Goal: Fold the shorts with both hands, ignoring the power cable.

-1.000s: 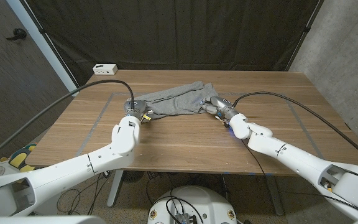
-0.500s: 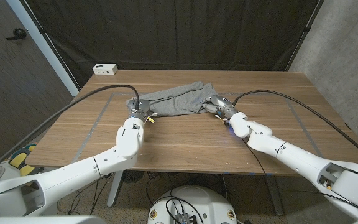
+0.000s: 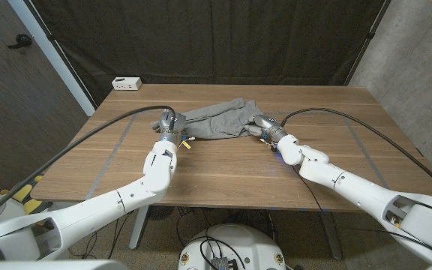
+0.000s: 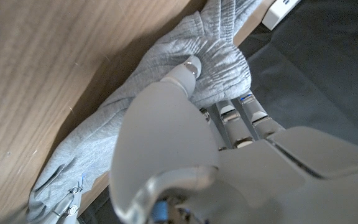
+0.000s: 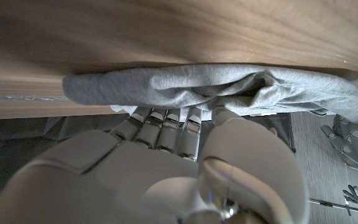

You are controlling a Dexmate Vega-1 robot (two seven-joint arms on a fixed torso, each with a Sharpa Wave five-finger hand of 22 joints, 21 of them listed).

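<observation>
Grey shorts lie bunched toward twelve o'clock on our wooden bench. Our left hand grips their nine o'clock end with thumb and fingers, and our right hand pinches the three o'clock end.

This looks like a robotics lab: black curtains hang at twelve o'clock behind a wooden table, bare concrete wall at two o'clock, dark door at ten.
</observation>
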